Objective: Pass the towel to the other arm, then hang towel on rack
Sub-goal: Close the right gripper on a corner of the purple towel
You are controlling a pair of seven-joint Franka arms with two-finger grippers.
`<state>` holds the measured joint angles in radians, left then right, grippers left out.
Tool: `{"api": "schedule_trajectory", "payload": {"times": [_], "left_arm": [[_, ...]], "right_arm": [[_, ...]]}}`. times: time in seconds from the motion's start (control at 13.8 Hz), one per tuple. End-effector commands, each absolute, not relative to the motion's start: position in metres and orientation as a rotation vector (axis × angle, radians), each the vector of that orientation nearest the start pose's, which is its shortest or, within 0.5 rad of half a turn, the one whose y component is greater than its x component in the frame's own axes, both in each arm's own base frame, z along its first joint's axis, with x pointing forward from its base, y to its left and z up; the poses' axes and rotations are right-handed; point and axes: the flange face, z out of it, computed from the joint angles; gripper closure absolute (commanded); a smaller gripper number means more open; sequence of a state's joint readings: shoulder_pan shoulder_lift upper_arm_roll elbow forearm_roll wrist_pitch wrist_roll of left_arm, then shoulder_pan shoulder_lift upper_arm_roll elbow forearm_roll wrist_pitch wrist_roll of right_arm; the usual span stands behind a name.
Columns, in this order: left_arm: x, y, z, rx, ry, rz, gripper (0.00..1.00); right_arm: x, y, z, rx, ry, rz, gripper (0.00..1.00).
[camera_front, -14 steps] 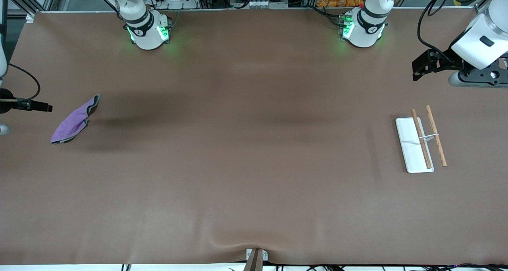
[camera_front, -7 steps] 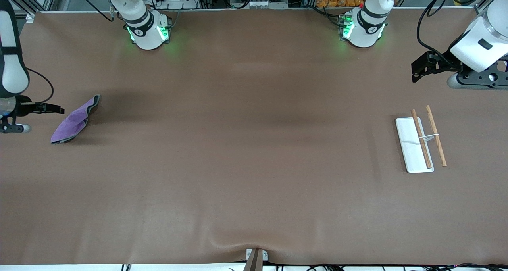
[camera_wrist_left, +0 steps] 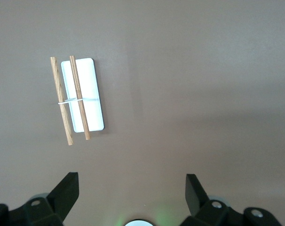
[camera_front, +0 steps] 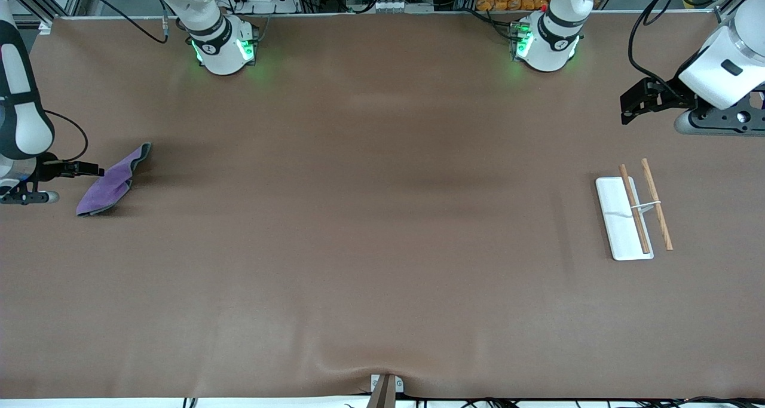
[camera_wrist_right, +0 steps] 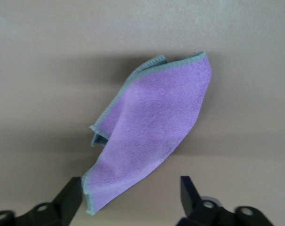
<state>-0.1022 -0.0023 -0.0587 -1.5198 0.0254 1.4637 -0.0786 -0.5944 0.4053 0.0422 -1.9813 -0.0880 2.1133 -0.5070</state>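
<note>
The purple towel (camera_front: 109, 184) with its grey edge lies crumpled on the table at the right arm's end; it also shows in the right wrist view (camera_wrist_right: 152, 136). My right gripper (camera_front: 91, 169) is open and empty, low beside the towel's edge, with its fingers (camera_wrist_right: 69, 197) on either side of the towel's lower corner (camera_wrist_right: 130, 197). The rack (camera_front: 621, 217), a white base plate with two wooden rods, stands at the left arm's end and shows in the left wrist view (camera_wrist_left: 81, 99). My left gripper (camera_front: 629, 106) hangs open and empty (camera_wrist_left: 132, 188) above the table, apart from the rack.
The brown table mat (camera_front: 382, 217) covers the whole table. The two arm bases (camera_front: 222, 49) (camera_front: 544, 46) stand along the table edge farthest from the front camera. A small bracket (camera_front: 385, 387) sits at the nearest edge.
My right gripper has moved in from the table's end toward the towel and now reaches its edge. The left arm has barely moved. The towel and the rack lie as before.
</note>
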Motion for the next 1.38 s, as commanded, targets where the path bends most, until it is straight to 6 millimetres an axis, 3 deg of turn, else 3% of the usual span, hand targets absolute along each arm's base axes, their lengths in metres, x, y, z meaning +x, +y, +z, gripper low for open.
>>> {"api": "schedule_trajectory", "payload": {"times": [0.0,0.29,0.51,0.58,0.87,1.02,1.31], "left_arm": [[0.539,-0.083,0.641,-3.113,0.126,0.096,0.00],[0.539,-0.083,0.642,-3.113,0.126,0.094,0.00],[0.539,-0.082,0.642,-3.112,0.124,0.092,0.00],[0.539,-0.082,0.642,-3.112,0.124,0.092,0.00],[0.540,-0.083,0.639,-3.111,0.126,0.099,0.00],[0.541,-0.084,0.638,-3.112,0.124,0.101,0.00],[0.541,-0.085,0.638,-3.112,0.124,0.101,0.00]], "right_arm": [[0.492,-0.310,0.224,-3.005,-0.041,0.412,0.13],[0.489,-0.313,0.208,-2.992,-0.027,0.404,0.25],[0.483,-0.312,0.197,-2.985,-0.022,0.411,0.26],[0.483,-0.312,0.196,-2.991,-0.023,0.399,0.35],[0.475,-0.311,0.188,-2.978,-0.015,0.418,0.51],[0.473,-0.311,0.185,-2.981,-0.014,0.409,0.49],[0.472,-0.308,0.184,-2.970,-0.058,0.416,0.92]]}}
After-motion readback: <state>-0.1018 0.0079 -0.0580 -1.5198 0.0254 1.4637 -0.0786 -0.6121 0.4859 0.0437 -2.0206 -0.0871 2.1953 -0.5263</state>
